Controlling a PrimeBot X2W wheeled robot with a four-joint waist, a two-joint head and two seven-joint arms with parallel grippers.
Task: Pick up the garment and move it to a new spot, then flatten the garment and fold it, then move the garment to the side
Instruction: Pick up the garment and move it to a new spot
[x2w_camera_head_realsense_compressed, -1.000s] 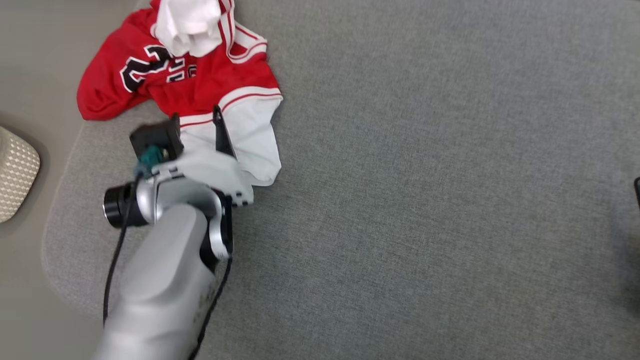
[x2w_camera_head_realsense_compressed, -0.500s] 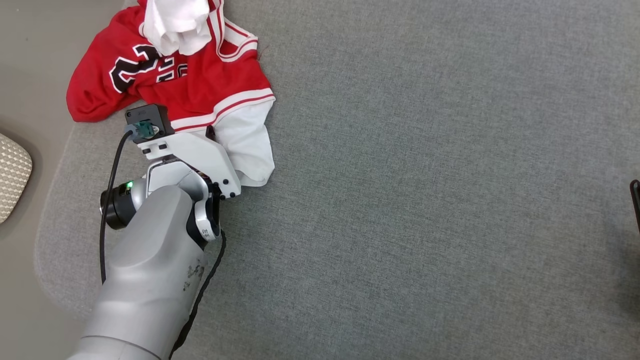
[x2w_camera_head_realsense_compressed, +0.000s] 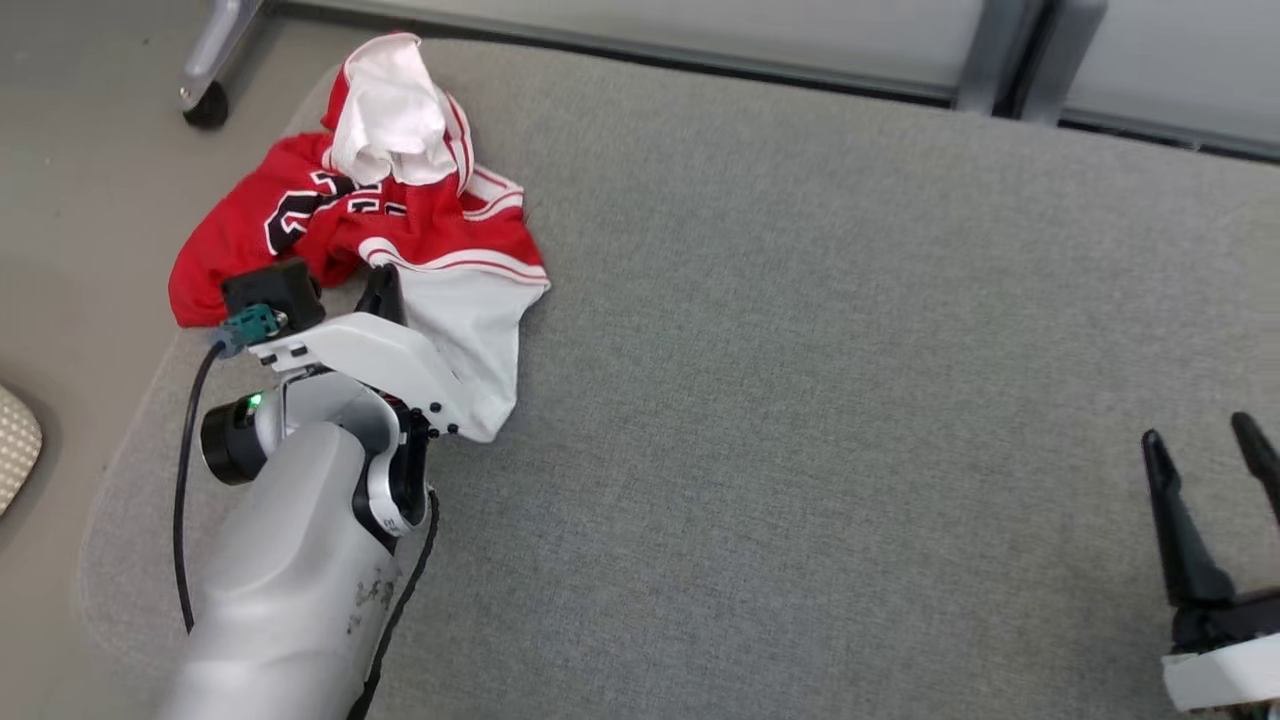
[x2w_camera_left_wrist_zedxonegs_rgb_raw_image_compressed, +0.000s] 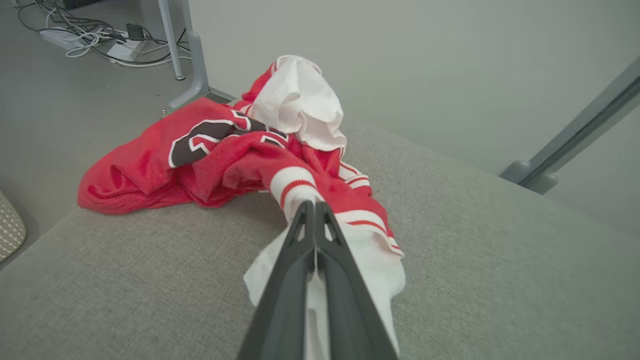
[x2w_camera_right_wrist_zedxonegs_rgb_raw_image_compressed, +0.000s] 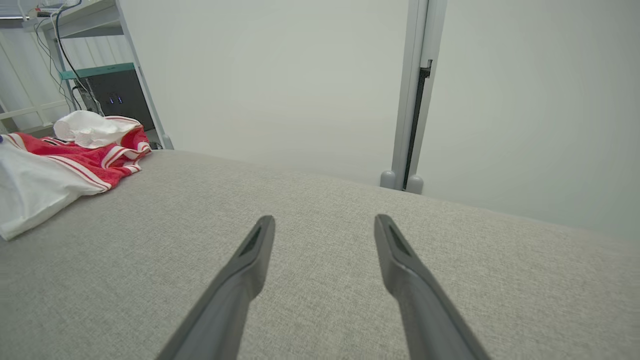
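Left gripper (x2w_camera_left_wrist_zedxonegs_rgb_raw_image_compressed: 314, 206) pinched together on white sleeve of garment (x2w_camera_left_wrist_zedxonegs_rgb_raw_image_compressed: 150, 172) | garment crumpled at far-left corner of grey cushion (x2w_camera_head_realsense_compressed: 800, 350) | right gripper (x2w_camera_right_wrist_zedxonegs_rgb_raw_image_compressed: 324, 225) fingers apart above cushion's near-right part, holding nothing

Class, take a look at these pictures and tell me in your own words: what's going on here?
A robot is starting to handle a crumpled red and white jersey that lies bunched at a corner of a grey padded surface. Its left tool is shut on the jersey's white part. The right tool is open and holds nothing, above bare padding well away from the jersey. Nothing is flattened or folded yet.
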